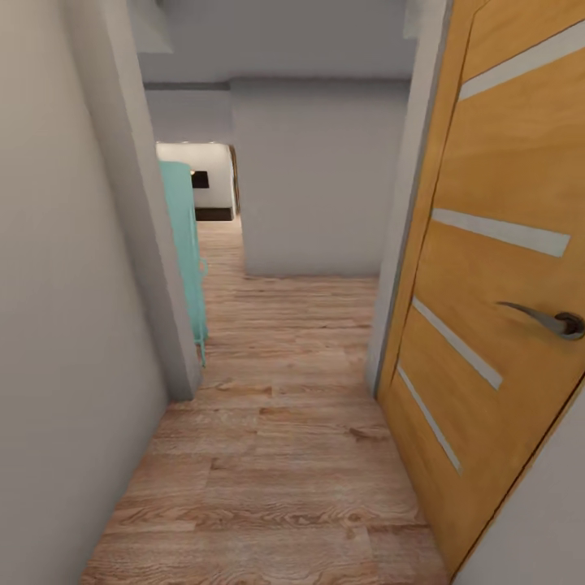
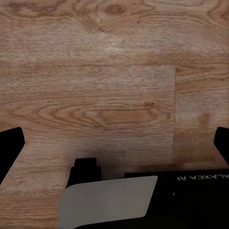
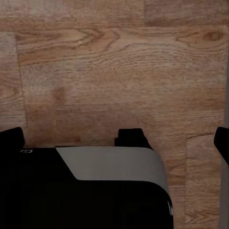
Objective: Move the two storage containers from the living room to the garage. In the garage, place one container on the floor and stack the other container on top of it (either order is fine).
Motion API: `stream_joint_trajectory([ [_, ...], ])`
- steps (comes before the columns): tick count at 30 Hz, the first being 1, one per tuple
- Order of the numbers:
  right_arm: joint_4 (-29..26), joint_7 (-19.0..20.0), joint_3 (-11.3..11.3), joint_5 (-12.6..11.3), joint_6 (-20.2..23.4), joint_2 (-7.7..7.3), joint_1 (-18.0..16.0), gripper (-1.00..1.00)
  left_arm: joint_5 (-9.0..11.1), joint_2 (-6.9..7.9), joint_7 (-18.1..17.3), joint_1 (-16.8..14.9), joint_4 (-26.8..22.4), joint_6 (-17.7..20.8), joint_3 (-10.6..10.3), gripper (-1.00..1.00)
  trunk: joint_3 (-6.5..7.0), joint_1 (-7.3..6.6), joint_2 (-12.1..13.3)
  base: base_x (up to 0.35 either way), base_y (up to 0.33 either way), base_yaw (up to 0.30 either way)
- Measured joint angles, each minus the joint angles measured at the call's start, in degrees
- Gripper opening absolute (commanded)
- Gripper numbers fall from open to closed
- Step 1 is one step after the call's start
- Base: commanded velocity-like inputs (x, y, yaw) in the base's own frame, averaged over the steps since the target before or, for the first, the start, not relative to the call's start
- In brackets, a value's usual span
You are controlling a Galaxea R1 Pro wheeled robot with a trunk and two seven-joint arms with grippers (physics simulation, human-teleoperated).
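The two storage containers are out of view. I am in a narrow passage with a light wood plank floor [image 1: 276,455]. My left gripper [image 2: 114,143] hangs over these planks, its dark fingertips [image 2: 10,149] far apart at the frame's sides with nothing between them, so it is open. My right gripper [image 3: 117,142] stands the same way over the planks, its fingertips [image 3: 221,143] spread wide and empty. An orange-wood door [image 1: 496,268] with frosted horizontal strips and a metal handle [image 1: 552,321] stands closed at the right.
A white wall [image 1: 65,325] runs close on the left and ends at a corner [image 1: 175,357]. Past it stands a teal object [image 1: 185,244]. A grey wall [image 1: 317,187] blocks straight ahead; the passage continues left of it toward a bright far room [image 1: 207,183].
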Motion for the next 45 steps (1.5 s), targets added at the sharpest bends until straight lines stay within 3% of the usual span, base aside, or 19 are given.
stream_joint_trajectory([
  [14, 0.0, 0.0, 0.0, 0.0, 0.0, 0.00, 0.0, 1.00, 0.0, 0.00, 0.0, 0.0, 0.0, 0.0, 0.0, 1.00, 0.00, 0.00, 0.0, 0.320, 0.000, 0.249],
  [45, 0.0, 0.0, 0.0, -0.1, 0.0, -0.36, 0.0, 1.00, 0.0, -0.09, 0.0, 0.0, 0.0, 0.1, 0.0, 1.00, 0.00, 0.00, 0.0, 0.322, 0.000, 0.007],
])
